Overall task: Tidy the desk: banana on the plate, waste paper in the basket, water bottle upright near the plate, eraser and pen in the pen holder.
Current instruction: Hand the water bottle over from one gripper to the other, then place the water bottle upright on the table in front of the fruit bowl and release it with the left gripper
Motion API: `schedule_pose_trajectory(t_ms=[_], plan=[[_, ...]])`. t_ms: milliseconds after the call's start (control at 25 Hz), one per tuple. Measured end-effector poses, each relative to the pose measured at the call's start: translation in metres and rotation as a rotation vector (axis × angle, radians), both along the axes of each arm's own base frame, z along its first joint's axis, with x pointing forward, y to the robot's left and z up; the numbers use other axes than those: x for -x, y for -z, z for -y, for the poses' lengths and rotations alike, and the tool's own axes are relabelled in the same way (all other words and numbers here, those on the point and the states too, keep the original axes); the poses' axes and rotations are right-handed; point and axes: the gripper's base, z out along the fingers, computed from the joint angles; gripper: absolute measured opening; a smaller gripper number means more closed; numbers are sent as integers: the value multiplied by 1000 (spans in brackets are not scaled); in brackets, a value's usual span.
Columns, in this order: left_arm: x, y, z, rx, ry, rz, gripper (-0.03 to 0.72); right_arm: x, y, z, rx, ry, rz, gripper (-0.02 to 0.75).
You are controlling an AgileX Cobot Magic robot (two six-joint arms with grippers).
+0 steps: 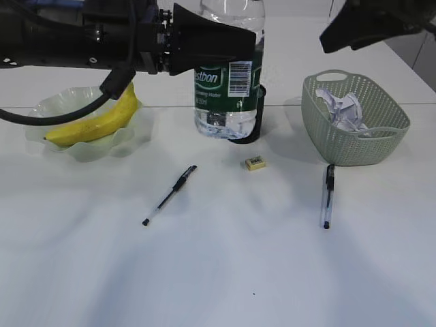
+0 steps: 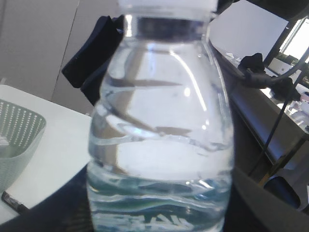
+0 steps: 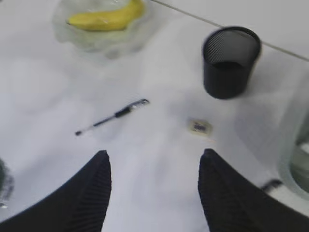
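My left gripper (image 1: 221, 46) is shut on the clear water bottle (image 1: 228, 75) and holds it upright; the bottle fills the left wrist view (image 2: 161, 135), with dark jaws at both its sides (image 2: 159, 215). The banana (image 1: 95, 122) lies on the pale green plate (image 1: 129, 142). Crumpled paper (image 1: 344, 109) sits in the green basket (image 1: 354, 146). The black mesh pen holder (image 3: 231, 63) stands upright behind the bottle. The eraser (image 1: 255, 163) and two pens (image 1: 170, 194) (image 1: 328, 194) lie on the table. My right gripper (image 3: 154, 188) is open and empty, high above the table.
In the right wrist view I see the banana (image 3: 108, 18), a pen (image 3: 112, 117), the eraser (image 3: 199, 127) and the basket's rim (image 3: 294, 169). The left wrist view shows the basket (image 2: 19, 140) and a pen tip (image 2: 14, 203).
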Motion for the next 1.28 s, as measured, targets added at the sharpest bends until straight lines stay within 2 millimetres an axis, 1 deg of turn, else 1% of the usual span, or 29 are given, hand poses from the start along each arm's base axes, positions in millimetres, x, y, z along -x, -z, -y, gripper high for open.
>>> schedule_pose_trajectory(t_ms=[200, 360, 840, 960, 1280], plan=[[-10, 0, -17, 0, -50, 2, 442, -3, 8, 19, 147, 200, -58, 430], [-19, 0, -33, 0, -98, 6, 442, -3, 11, 29, 225, 274, -81, 430], [-39, 2, -82, -70, -210, 208, 442, -2, 12, 31, 240, 290, -102, 430], [-43, 3, -98, -89, -244, 242, 442, -1, 13, 31, 242, 288, -110, 430], [-54, 5, -153, -145, -369, 306, 442, -1, 13, 31, 243, 287, -114, 430]])
